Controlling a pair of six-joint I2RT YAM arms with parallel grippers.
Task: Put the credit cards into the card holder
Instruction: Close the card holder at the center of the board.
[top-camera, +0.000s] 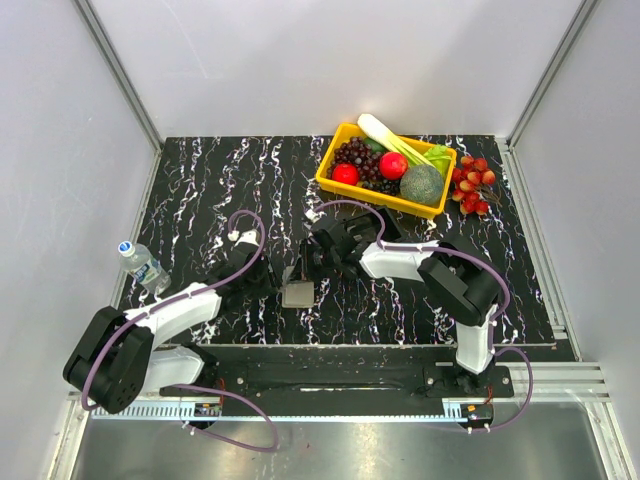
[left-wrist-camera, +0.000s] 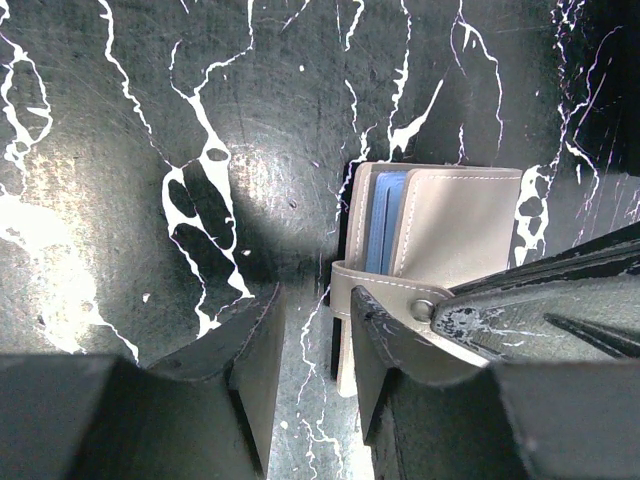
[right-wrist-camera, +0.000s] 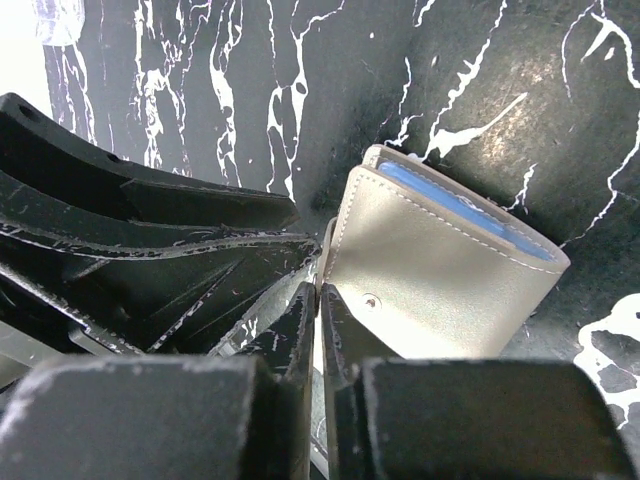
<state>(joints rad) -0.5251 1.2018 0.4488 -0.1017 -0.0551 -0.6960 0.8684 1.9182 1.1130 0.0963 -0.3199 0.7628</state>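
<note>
**Both grippers crowd the card holder at mid-table**

From above, the grey card holder (top-camera: 298, 293) lies flat on the black marbled table (top-camera: 200, 190), toward the front edge, with both arms leaning in over it. It is only a small patch in that view, half covered by the black wrists, so the detail comes from the wrist cameras.

The right gripper (right-wrist-camera: 318, 300) has its fingers pinched almost together. Only a thin pale sliver shows between them, and it looks like the edge of the holder's flap beside the snap (right-wrist-camera: 371, 300). How much of the flap is caught is hard to make out.

The left gripper (left-wrist-camera: 315, 320) has its fingers part-way apart, with bare table in the gap. One finger is clear of everything and the other sits right against the flap (left-wrist-camera: 380, 290). Whether that finger touches the flap I can't tell, but the gripper clamps nothing.

Blue edges of the cards (left-wrist-camera: 385, 220) sit inside the holder's pocket. Their faces are hidden, so there is no counting them. The holder's near corner is cut off behind the fingers.

At the back right is a yellow basket (top-camera: 380, 200) of produce with a red fruit cluster (top-camera: 472, 185) beside it. A water bottle (top-camera: 143, 263) stands at the left edge.
</note>
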